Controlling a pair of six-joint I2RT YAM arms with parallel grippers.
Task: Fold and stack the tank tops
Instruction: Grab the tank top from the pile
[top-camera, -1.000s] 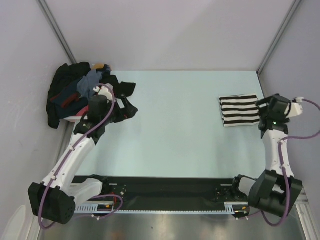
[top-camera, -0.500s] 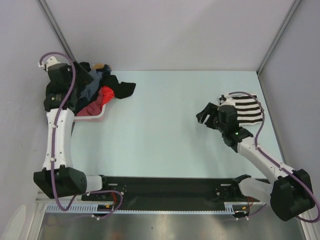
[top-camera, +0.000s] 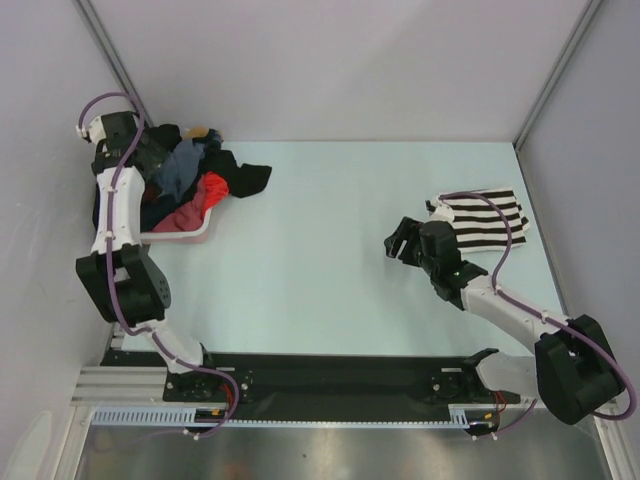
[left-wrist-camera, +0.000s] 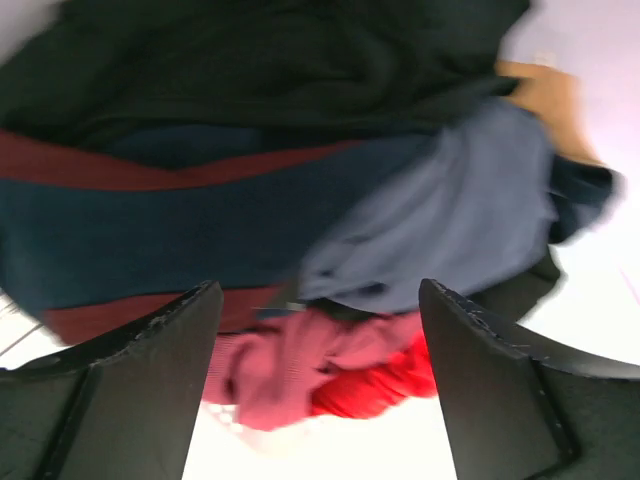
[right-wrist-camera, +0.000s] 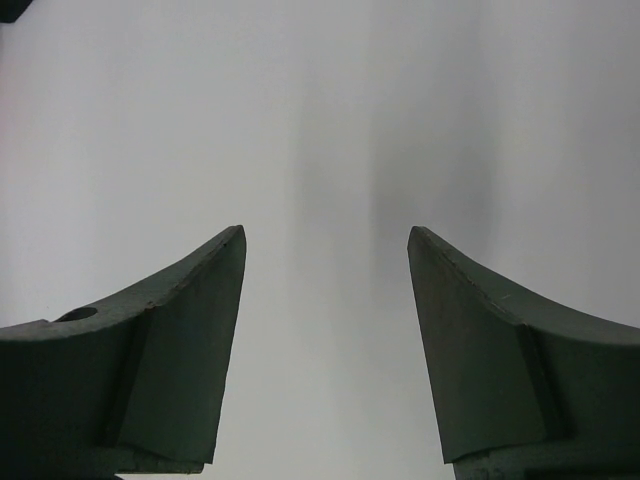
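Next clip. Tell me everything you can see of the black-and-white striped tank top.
The striped tank top is soft cloth with black and white stripes, folded into a compact, roughly rectangular bundle. It lies flat on the pale table, at its far right. The right gripper hangs open to its left, apart from it and holding nothing. The right arm's purple cable arcs across it in the top view; whether it touches the cloth cannot be told. Neither wrist view shows the top.

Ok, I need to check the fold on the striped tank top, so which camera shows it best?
The top external view: the striped tank top lies folded at the far right of the table, nearly all of it visible. The left wrist view shows only the heap of clothes; the right wrist view shows just its own fingers.
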